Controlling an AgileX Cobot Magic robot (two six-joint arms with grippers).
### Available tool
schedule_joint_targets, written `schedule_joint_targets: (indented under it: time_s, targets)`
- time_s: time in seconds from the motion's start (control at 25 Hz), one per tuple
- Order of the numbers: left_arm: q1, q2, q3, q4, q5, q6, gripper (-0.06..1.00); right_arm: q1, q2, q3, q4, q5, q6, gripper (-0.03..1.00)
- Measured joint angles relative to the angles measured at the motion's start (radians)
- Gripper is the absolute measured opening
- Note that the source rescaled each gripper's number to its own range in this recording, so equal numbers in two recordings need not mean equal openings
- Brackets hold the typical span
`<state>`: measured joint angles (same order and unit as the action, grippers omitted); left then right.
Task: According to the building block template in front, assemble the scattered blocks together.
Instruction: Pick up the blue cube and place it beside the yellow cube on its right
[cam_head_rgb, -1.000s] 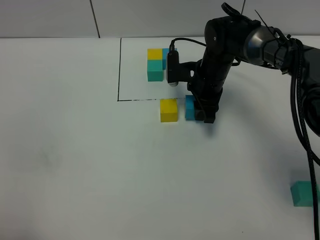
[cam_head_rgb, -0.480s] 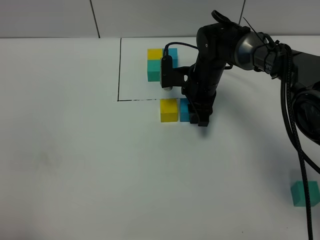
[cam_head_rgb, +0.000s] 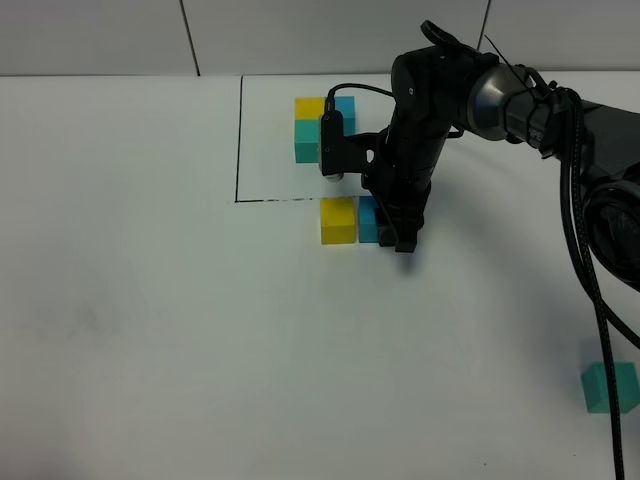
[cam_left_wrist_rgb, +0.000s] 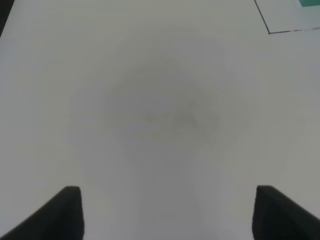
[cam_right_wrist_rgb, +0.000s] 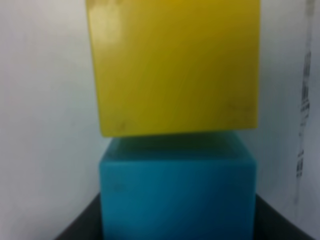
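Observation:
The building block template (cam_head_rgb: 320, 124), joined yellow, blue and teal-green cubes, sits inside the black-line frame (cam_head_rgb: 240, 140) at the back. Just in front of the frame, the loose yellow cube (cam_head_rgb: 338, 220) stands with the sky-blue cube (cam_head_rgb: 368, 220) just off its right side. My right gripper (cam_head_rgb: 390, 230) is shut against the right side of the sky-blue cube. The right wrist view shows the blue cube (cam_right_wrist_rgb: 177, 195) in front of dark fingers (cam_right_wrist_rgb: 80, 227), close to the yellow cube (cam_right_wrist_rgb: 175, 65). The loose teal-green cube (cam_head_rgb: 610, 387) lies far away at the front right. My left gripper (cam_left_wrist_rgb: 168, 195) is open over bare table.
The white table (cam_head_rgb: 150, 330) spreads to the left and front. The right arm's black cables (cam_head_rgb: 590, 260) hang along the right side, close to the teal-green cube. The left wrist view shows a corner of the black frame line (cam_left_wrist_rgb: 280, 31).
My right gripper moved left with the sky-blue cube until it was just short of the yellow cube. It has hardly moved in the last half second. The teal-green cube stayed put.

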<state>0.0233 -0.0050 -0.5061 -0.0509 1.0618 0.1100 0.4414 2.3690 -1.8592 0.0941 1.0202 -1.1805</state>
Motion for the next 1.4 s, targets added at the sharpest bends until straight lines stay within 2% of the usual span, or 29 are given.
schedule_joint_targets:
  time_s: [1.04,1.4]
  targets:
    - [0.000,0.000,0.000,0.000,0.000,0.000,0.62,0.011,0.007,0.000,0.007,-0.018,0.024,0.01]
    - [0.000,0.000,0.000,0.000,0.000,0.000,0.62,0.012,0.007,-0.001,-0.004,-0.016,0.000,0.01]
